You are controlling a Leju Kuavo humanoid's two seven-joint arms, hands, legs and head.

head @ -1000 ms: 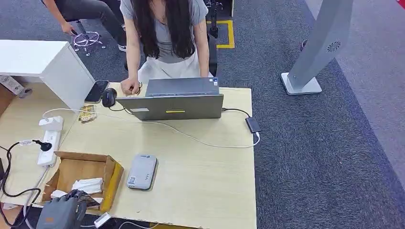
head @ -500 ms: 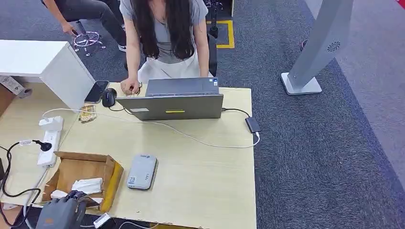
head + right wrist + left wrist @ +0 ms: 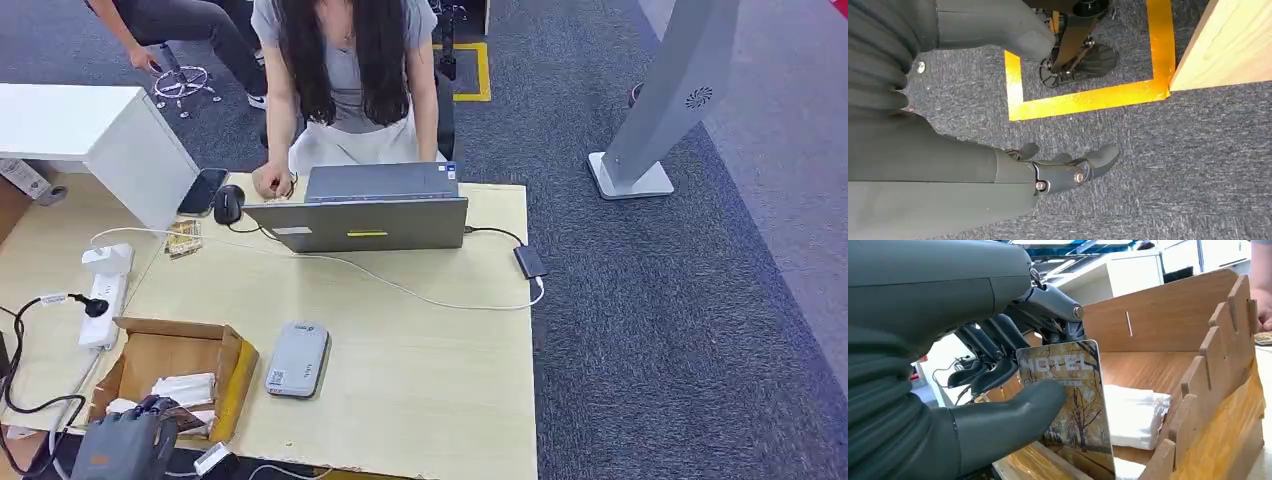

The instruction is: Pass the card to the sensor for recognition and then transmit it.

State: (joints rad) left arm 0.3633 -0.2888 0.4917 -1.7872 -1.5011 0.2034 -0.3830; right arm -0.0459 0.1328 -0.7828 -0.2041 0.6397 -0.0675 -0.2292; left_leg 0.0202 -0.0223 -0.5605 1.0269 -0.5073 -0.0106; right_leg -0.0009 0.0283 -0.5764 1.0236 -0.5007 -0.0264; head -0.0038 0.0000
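Left wrist view gives me the left hand [image 3: 998,385] pinching the hotel card [image 3: 1073,410] upright over the wooden box [image 3: 175,360] at the table's [image 3: 420,380] near left corner; my right hand [image 3: 1058,170] hangs slack, fingers apart, holding nothing; farther along sits the grey sensor [image 3: 297,359].

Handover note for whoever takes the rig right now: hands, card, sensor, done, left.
Left hand: holds the hotel card between thumb and fingers, upright over the cardboard box at the table's near left corner.
Right hand: holds nothing, fingers loosely apart, hanging over the carpet beside the table.
Sensor: the grey reader lies flat on the table just right of the box.
Done: card gripped.
Left: carry the card to the reader for recognition, then pass it on. A person sits behind the laptop at the far edge.
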